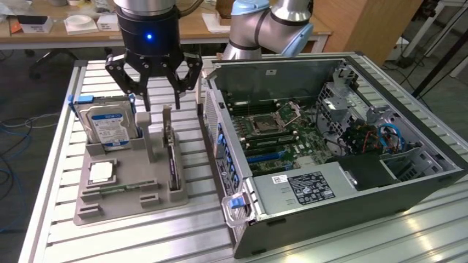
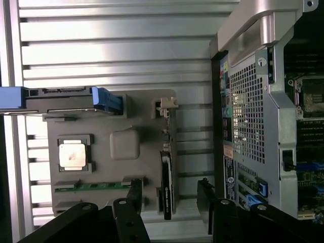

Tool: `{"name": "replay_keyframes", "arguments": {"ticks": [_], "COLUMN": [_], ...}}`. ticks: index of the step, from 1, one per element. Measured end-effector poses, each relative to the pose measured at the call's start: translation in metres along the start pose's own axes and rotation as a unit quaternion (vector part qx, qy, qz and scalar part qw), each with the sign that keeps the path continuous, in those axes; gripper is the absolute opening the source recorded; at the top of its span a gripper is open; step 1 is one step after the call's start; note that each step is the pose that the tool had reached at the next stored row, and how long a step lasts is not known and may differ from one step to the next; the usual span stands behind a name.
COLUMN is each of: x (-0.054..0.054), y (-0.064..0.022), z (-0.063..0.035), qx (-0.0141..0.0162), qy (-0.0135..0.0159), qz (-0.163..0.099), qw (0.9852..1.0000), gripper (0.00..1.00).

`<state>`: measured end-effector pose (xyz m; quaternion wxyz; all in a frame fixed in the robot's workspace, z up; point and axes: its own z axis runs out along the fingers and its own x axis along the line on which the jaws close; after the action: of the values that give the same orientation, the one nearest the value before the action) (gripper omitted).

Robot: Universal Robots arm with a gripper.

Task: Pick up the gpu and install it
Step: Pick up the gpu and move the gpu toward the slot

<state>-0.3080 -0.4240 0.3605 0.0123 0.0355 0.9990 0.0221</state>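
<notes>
Nearest the exterior camera lies the computer case [image 1: 343,219], on its side with the panel off, so the motherboard [image 1: 281,129] faces up and its slots can probably be reached from above. It rests on a slatted metal table [image 1: 51,181], with a grey holder [image 1: 124,205] just beside it on the exterior view's left. The holder seems shaped to keep each part upright or flat in its own recess, ready to be grasped. A silver hard drive [image 1: 108,126] stands in the far recess. The gpu [image 1: 173,159] stands on its long edge in a slot on the side nearest the case, its thin top edge free for a pinch. The gripper [image 1: 161,106] hangs over the card with its fingers apart. In the wrist view they stand either side of the card without touching it. A processor [image 1: 101,172] lies flat, and a green memory stick [image 1: 120,189] sits beside it.
</notes>
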Motion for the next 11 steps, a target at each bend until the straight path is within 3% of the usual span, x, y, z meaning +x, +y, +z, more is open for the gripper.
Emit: {"name": "replay_keyframes", "arguments": {"ticks": [11], "x": [-0.0025], "y": [-0.0052], "z": [0.0088], "qx": [0.0], "qy": [0.0], "qz": [0.0], "qw": [1.0], "gripper": [0.56]}}
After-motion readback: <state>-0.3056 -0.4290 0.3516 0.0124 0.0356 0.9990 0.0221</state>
